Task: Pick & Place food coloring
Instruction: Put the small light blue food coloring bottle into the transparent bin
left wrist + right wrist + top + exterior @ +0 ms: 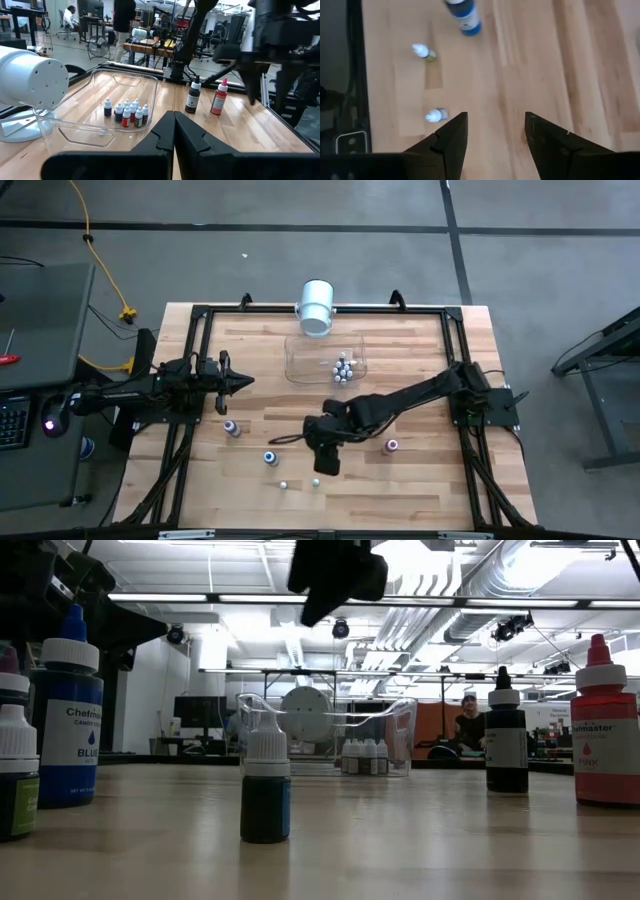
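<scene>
Closest to the table-level camera stands a small dark bottle point(266, 790) with a white cap, upright on the wooden table point(420, 490), with a tall blue bottle point(67, 710) to one side and a black bottle point(506, 735) and a red bottle point(603, 725) farther off on the other. Several food coloring bottles point(343, 367) already stand clustered inside the clear tub point(300, 365) near the far edge, just in front of the white cylinder point(316, 307); the rest are scattered loose across the near half of the table. The right gripper point(327, 463) hangs above the table with its fingers partly open and nothing between them; its wrist view shows two tiny bottles point(436, 115) and a blue one point(465, 17) below. The left gripper point(240, 381) waits at the left side, fingers pressed together and empty. The step in hand appears to be the approach to the next loose bottle. Which bottle is targeted is uncertain, as none sits squarely between the fingers. The next move calls for centring over one small bottle, descending, and closing gently, since so light an upright bottle would tip easily.
</scene>
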